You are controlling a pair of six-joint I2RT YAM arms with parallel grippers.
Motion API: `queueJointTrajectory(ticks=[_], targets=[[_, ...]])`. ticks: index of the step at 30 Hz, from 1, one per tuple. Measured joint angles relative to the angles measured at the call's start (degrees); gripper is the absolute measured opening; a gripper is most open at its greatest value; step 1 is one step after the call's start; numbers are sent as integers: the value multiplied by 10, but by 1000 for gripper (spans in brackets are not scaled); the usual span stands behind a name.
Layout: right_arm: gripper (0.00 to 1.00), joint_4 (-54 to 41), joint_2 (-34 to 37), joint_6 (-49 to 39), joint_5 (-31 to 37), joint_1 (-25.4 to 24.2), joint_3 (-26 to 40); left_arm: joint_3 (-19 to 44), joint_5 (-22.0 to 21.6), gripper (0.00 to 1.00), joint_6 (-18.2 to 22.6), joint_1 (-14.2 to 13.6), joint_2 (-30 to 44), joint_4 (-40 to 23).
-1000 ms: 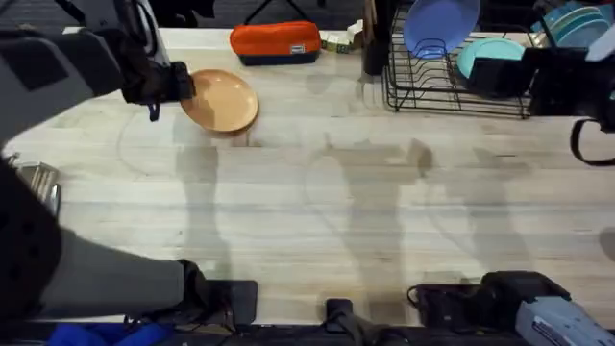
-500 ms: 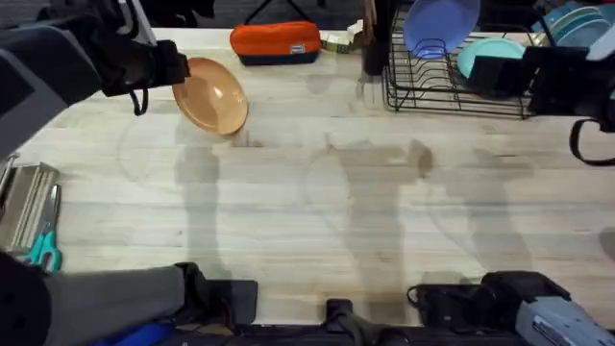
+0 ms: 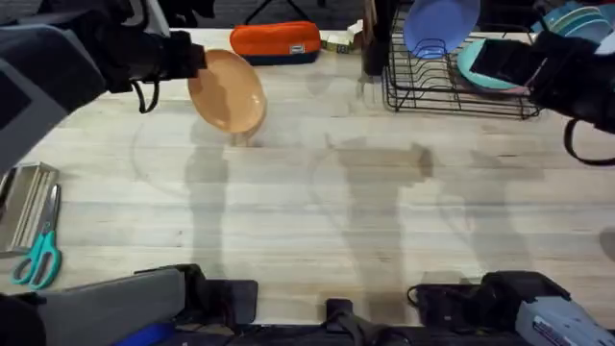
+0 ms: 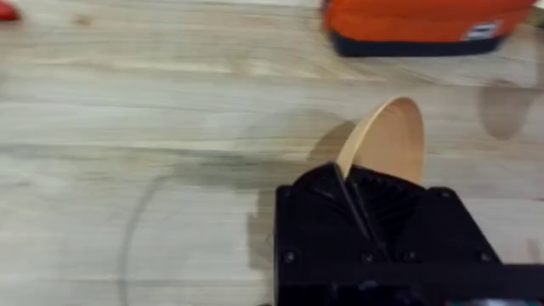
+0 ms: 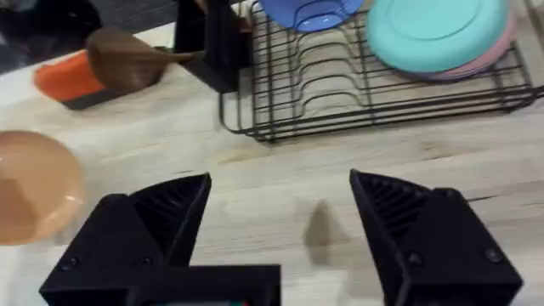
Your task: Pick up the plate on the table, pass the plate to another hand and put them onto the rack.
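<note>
The orange-tan plate [image 3: 228, 90] is hanging tilted above the far left of the table [image 3: 317, 211], its glossy concave face turning toward the right, its left rim being pinched by the left gripper [image 3: 188, 61]. From the left wrist, the plate [image 4: 387, 140] is showing nearly edge-on. The black wire rack [image 3: 452, 82] is sitting at the far right, holding a lavender-blue plate [image 3: 440, 24] upright and a teal plate [image 3: 480, 60] leaning.

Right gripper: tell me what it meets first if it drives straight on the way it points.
Probably the rack: the open right gripper faces its near wire edge across bare table. Depth is unclear.
</note>
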Motion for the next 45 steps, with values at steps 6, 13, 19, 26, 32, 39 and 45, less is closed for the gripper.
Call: queueJointTrajectory(ticks=[6,13,19,26,32,39,45], targets=[[995,0,19,24,-60,0,0,0,33,41,-9,-28,0,-4],[994,25,61,31,-159,5,0,0,82,41,-29,-53,0,-6],[995,46,117,45,-197,49,0,0,130,41,-59,-64,0,-6],[995,72,183,55,-207,113,0,0,181,41,-88,-81,0,-6],[995,101,229,70,-209,157,0,0,208,41,-118,-92,0,-4],[995,168,259,74,-212,202,0,0,235,41,-167,-93,0,-4],[995,203,285,76,-213,211,0,0,256,41,-218,-93,0,-3]])
